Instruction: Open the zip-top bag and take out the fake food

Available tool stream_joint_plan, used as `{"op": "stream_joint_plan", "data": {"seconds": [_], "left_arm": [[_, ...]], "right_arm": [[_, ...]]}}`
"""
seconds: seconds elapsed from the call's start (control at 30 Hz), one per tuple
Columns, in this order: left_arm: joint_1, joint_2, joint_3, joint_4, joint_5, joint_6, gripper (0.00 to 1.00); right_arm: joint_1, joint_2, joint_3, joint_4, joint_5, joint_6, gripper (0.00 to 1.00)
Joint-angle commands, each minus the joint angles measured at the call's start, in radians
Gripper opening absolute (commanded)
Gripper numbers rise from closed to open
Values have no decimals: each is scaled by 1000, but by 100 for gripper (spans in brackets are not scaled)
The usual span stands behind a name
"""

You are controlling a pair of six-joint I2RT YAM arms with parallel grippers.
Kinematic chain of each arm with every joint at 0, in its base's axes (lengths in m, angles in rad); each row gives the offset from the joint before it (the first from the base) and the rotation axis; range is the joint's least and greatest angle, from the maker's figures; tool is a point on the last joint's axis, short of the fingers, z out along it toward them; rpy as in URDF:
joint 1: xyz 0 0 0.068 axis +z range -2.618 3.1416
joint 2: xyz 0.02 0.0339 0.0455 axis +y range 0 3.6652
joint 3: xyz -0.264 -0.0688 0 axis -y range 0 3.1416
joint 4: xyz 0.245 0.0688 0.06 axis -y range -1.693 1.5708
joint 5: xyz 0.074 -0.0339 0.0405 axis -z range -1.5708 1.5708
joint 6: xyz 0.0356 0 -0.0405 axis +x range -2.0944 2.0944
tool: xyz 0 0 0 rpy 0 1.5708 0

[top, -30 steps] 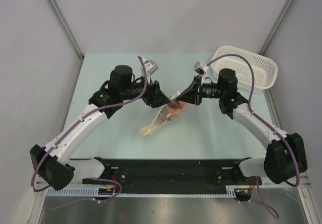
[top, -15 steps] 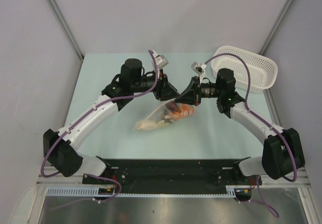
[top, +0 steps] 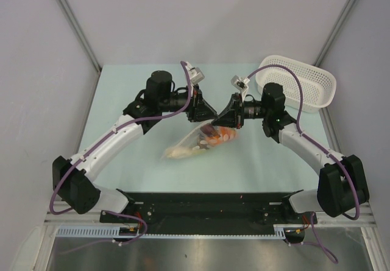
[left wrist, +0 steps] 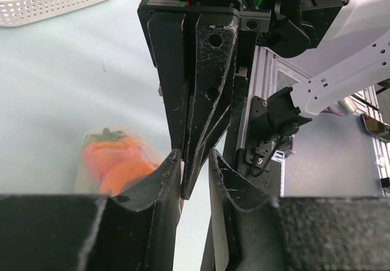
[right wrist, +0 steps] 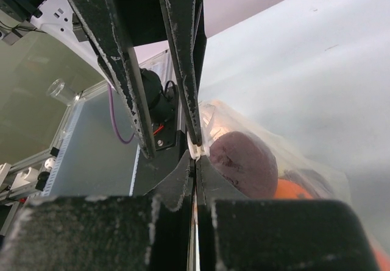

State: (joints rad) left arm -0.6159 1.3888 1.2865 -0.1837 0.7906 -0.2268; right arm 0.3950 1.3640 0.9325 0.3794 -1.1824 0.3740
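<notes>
I work with two tools over the counter [top: 116, 85]. My left tool [top: 206, 117], just left of centre, has its fingers a narrow gap apart. One zip-top bag [top: 187, 145] lies mid-frame, its long axis slanting from lower left to upper right, with the zip end at the upper right between the tools. The fake food [top: 214, 136] is inside: one purple-brown lump [right wrist: 242, 156], orange pieces and a pale piece; the rest I cannot count. My right tool [top: 220, 122] is clamped on the zip edge. One white basket [top: 298, 83] stands at the upper right.
</notes>
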Motion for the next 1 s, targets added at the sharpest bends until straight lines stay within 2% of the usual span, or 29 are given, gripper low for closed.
{"op": "stream_joint_plan", "data": {"seconds": [0.0,0.17,0.23,0.3,0.73,0.97], "left_arm": [[8,6,7,0,50,35,29],[13,10,0,-22,41,50,32],[16,6,-6,-28,32,53,38],[16,10,-10,-25,30,53,38],[16,30,-38,6,68,43,23],[16,53,-36,15,87,32,27]], "right_arm": [[-8,-13,6,59,-25,13,0],[-18,-13,5,53,-31,9,0],[-19,-11,5,55,-34,9,0],[-19,-11,5,58,-34,9,0],[-19,-9,5,105,-42,48,0],[-19,-14,5,115,-40,59,0]]}}
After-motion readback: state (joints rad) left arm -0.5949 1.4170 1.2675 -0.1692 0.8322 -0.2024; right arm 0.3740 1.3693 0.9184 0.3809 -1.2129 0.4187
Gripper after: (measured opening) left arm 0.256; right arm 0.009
